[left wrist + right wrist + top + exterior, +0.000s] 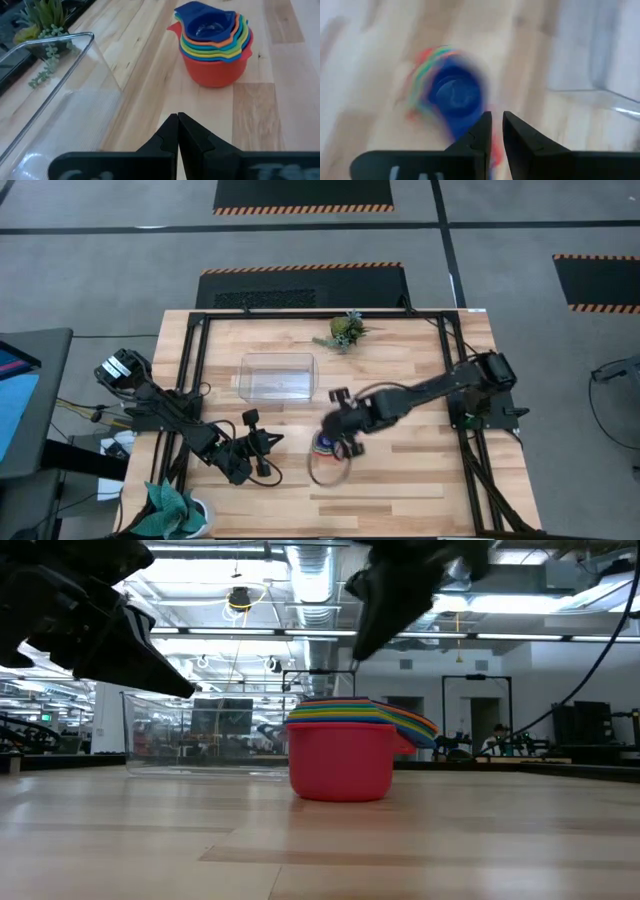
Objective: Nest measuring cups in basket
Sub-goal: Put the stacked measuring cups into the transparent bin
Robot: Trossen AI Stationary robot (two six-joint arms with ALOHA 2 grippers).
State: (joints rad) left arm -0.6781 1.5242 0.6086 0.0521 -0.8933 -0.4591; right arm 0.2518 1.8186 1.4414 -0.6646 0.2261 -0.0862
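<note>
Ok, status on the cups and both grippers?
Left gripper shut, idle beside basket. Right gripper narrowly parted, empty, above cup stack. Cups nested on table, outside basket. Nothing blocking.

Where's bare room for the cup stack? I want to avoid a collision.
The basket is empty and free. Bare wood lies between it and the plant sprig. It is crowded around the stacked measuring cups under the right gripper.
</note>
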